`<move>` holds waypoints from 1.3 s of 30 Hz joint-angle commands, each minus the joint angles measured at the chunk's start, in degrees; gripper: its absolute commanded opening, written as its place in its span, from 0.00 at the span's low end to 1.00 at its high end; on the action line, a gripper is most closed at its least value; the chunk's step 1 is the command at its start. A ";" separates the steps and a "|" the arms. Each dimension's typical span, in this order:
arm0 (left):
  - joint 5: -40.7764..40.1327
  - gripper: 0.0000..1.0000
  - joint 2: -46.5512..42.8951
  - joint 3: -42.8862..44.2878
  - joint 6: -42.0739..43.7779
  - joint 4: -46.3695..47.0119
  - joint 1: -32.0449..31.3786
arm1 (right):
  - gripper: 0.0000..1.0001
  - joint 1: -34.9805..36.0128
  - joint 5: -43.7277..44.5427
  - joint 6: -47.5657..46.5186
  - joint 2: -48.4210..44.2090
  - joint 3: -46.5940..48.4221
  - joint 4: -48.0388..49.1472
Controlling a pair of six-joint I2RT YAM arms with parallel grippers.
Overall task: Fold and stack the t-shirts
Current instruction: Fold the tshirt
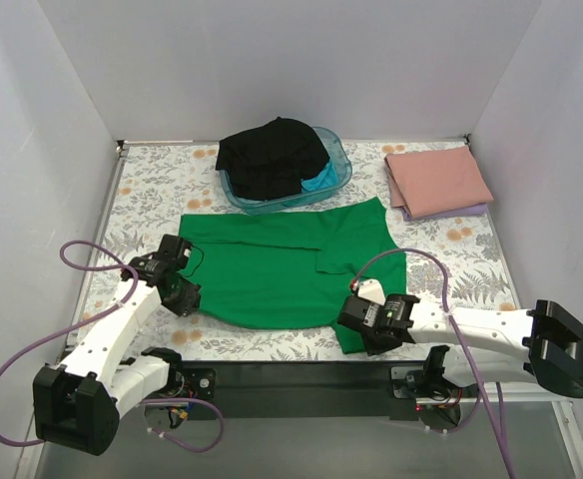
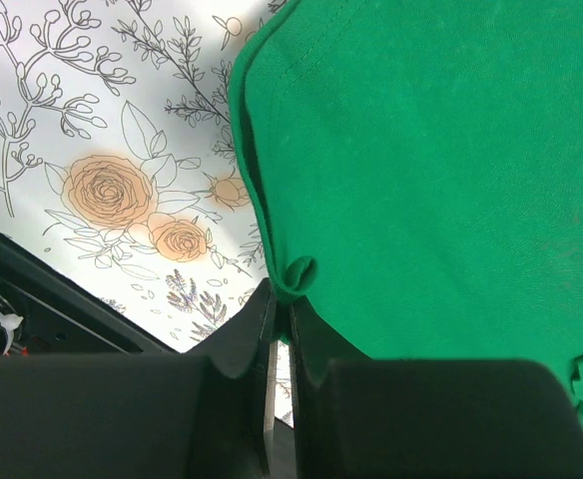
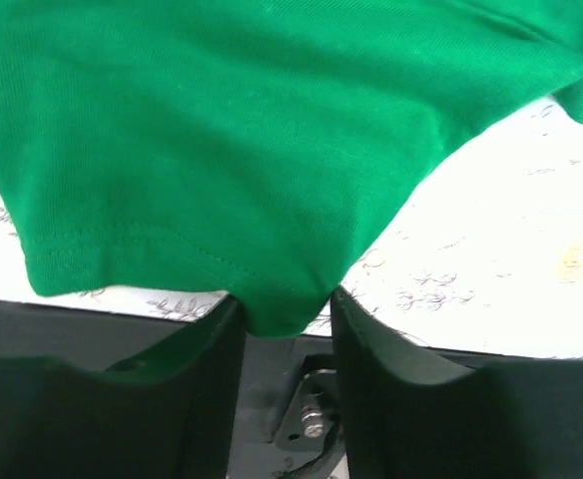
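Note:
A bright green t-shirt (image 1: 272, 264) lies spread on the floral cover, partly folded, and also shows in the left wrist view (image 2: 421, 150) and the right wrist view (image 3: 222, 130). My left gripper (image 1: 186, 293) (image 2: 282, 299) is shut on its left edge, where the hem curls. My right gripper (image 1: 357, 331) (image 3: 284, 311) is closing on the shirt's near right corner, with fabric bunched between the fingers. A dusty pink tee (image 1: 439, 180) lies folded at the back right on a lilac one (image 1: 479, 211). A black tee (image 1: 272, 155) and a turquoise one (image 1: 319, 182) sit in the tub.
The translucent blue tub (image 1: 339, 160) stands at the back centre. The floral table cover (image 1: 152, 200) ends at a black front rail (image 1: 291, 374) close under both grippers. White walls close in the sides and back.

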 commanded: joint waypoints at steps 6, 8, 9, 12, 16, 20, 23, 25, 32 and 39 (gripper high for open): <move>-0.44 0.00 -3.61 1.24 -1.33 -1.79 -0.13 | 0.01 -0.20 -2.55 0.70 -4.63 2.82 -3.75; -0.17 0.00 -4.23 1.50 -1.42 -2.23 -0.22 | 0.01 -0.11 -5.62 1.05 -6.58 4.49 -8.05; -0.17 0.00 -4.58 1.94 -1.42 -3.02 -0.22 | 0.01 0.15 -6.42 1.40 -8.07 5.19 -10.07; -0.44 0.00 -5.99 2.38 -2.29 -5.21 -0.22 | 0.01 1.47 -7.13 3.94 -9.48 8.71 -18.51; -0.35 0.00 -7.66 3.25 -3.17 -7.42 -0.13 | 0.01 3.93 -10.63 5.01 -9.84 11.00 -23.54; -0.97 0.00 -9.33 3.35 -3.09 -7.69 -0.13 | 0.01 6.04 -13.02 5.71 -9.14 11.09 -23.36; -0.18 0.00 -8.81 2.04 -2.39 -6.46 -0.22 | 0.01 6.13 -10.13 6.15 -7.91 11.87 -23.10; 0.53 0.00 -7.31 1.77 -2.12 -5.14 -0.22 | 0.01 6.04 -7.15 6.59 -6.94 13.27 -22.66; 0.62 0.00 -2.39 2.20 -1.15 -2.24 -0.22 | 0.01 0.08 -2.11 2.30 -3.16 17.05 -18.55; -2.37 0.00 2.71 6.69 -0.80 0.57 -0.13 | 0.01 -13.27 -1.95 -7.64 1.06 21.81 -12.48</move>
